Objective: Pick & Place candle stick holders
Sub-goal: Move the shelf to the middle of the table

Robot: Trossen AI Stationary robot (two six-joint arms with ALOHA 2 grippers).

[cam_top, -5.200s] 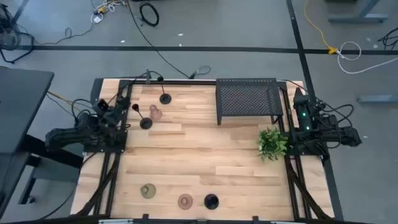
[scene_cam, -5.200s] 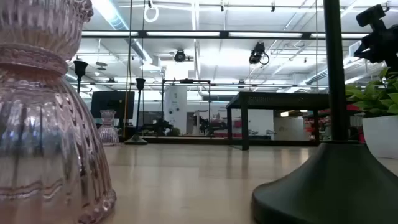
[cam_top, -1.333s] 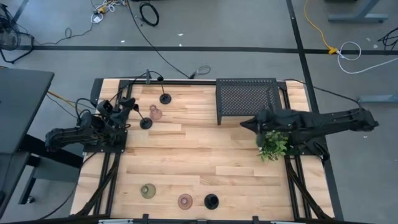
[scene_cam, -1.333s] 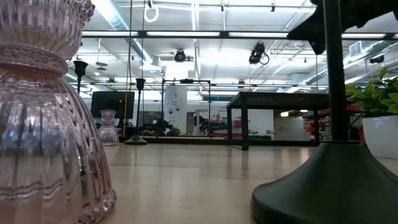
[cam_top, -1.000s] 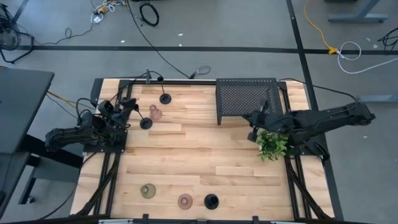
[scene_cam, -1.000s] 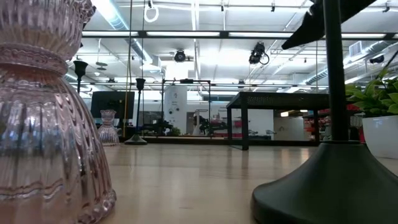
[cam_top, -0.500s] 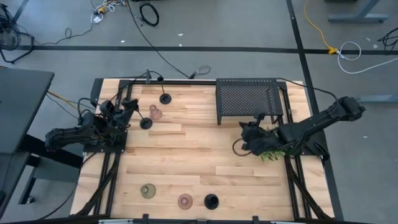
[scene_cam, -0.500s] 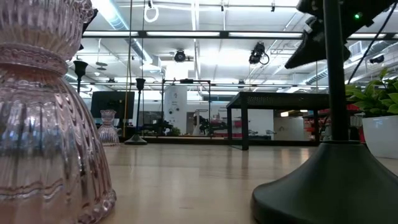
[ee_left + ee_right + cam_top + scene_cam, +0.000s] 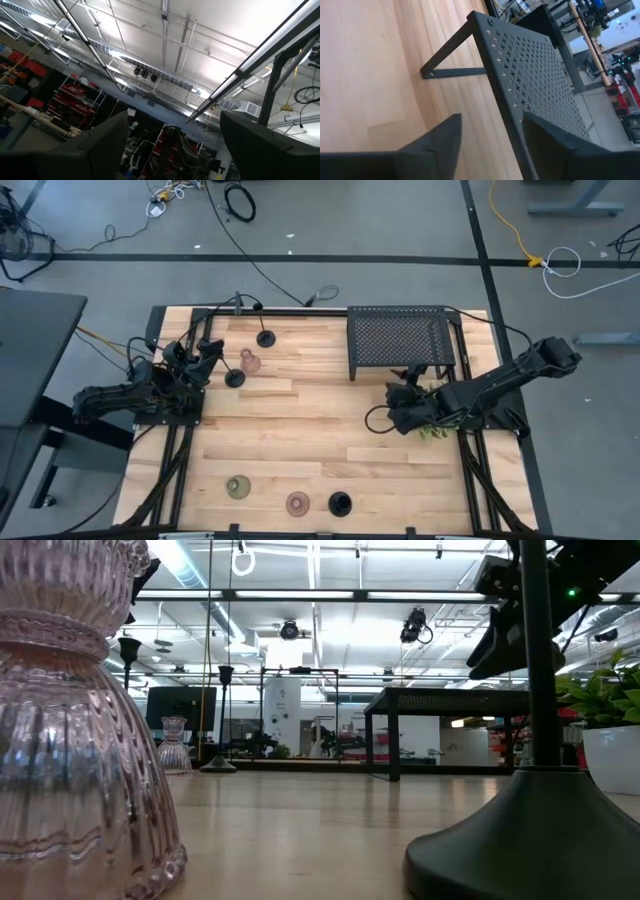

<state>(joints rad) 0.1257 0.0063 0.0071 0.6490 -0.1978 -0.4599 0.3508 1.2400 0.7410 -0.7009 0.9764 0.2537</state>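
Your right gripper [image 9: 392, 408] is out over the wood table [image 9: 330, 435], just in front of the black perforated tray [image 9: 398, 337] and right beside the little green plant [image 9: 437, 423]. Its wrist view shows the two fingers [image 9: 436, 141] spread apart with nothing between them, pointing at the tray's near leg and the bare wood.

Your left gripper [image 9: 203, 352] sits at the table's left edge, tipped up toward the ceiling, fingers [image 9: 102, 145] wide apart and empty.

The candle stick holders are split into two groups, none of them held:
- Far left corner: a black holder [image 9: 265, 337] near the back edge, a second black holder [image 9: 234, 377] just off the left gripper, and a pinkish glass holder [image 9: 250, 361] between those two.
- Front edge: an olive glass holder [image 9: 238, 487], another pinkish glass holder [image 9: 298, 503] and a third black holder [image 9: 340, 503] in a rough row.

In the low view that front pink one [image 9: 75, 720] and the black base [image 9: 530, 835] fill the foreground.
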